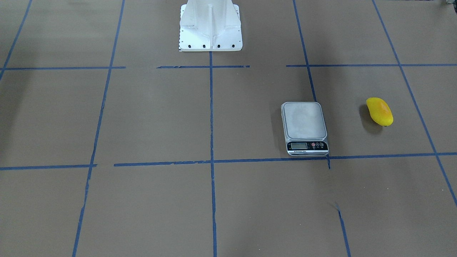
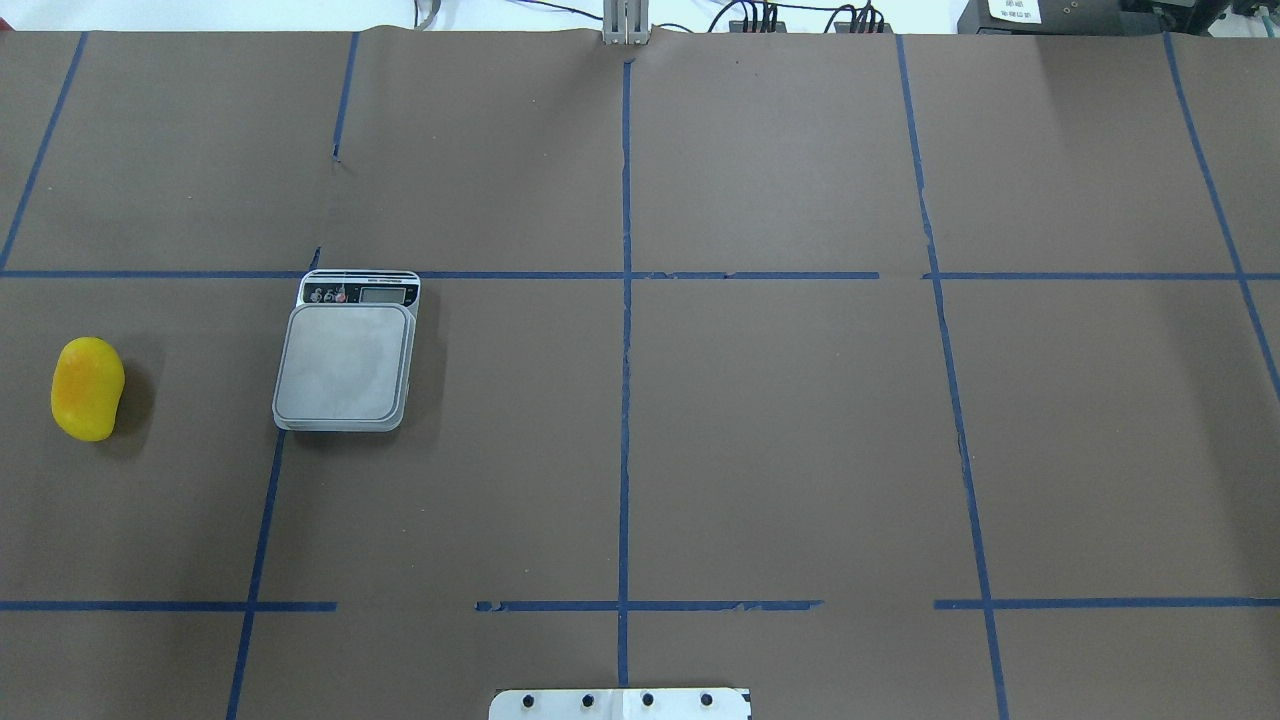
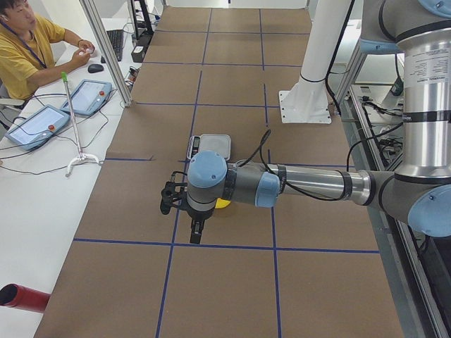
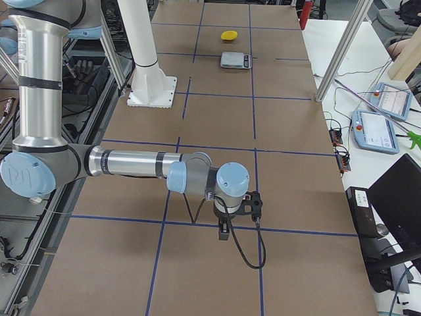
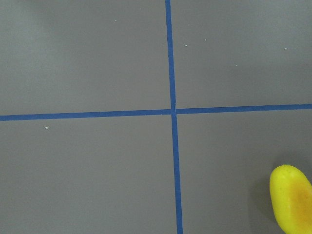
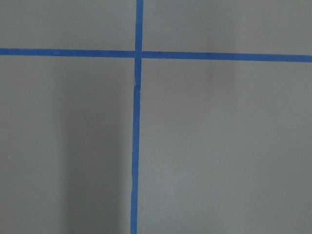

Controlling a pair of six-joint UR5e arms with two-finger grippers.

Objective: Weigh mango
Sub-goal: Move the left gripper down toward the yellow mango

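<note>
Mango [image 2: 88, 388] skin smooth, glossy; scale [image 2: 345, 365] has a dull brushed-metal platform, smudged, and a black plastic front panel. Table [image 2: 780, 420] is covered in matt brown paper with blue tape [image 2: 625, 400], frayed in spots. Base [image 1: 210, 32] glossy white painted metal; left arm [image 3: 317, 184] satin silver metal with blue-grey plastic caps.

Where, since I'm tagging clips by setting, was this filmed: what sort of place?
Probably a robotics lab's data-collection cell: a paper-covered table gridded with blue tape, a left arm and right arm reaching over it, and an operator seated beside pendants.
</note>
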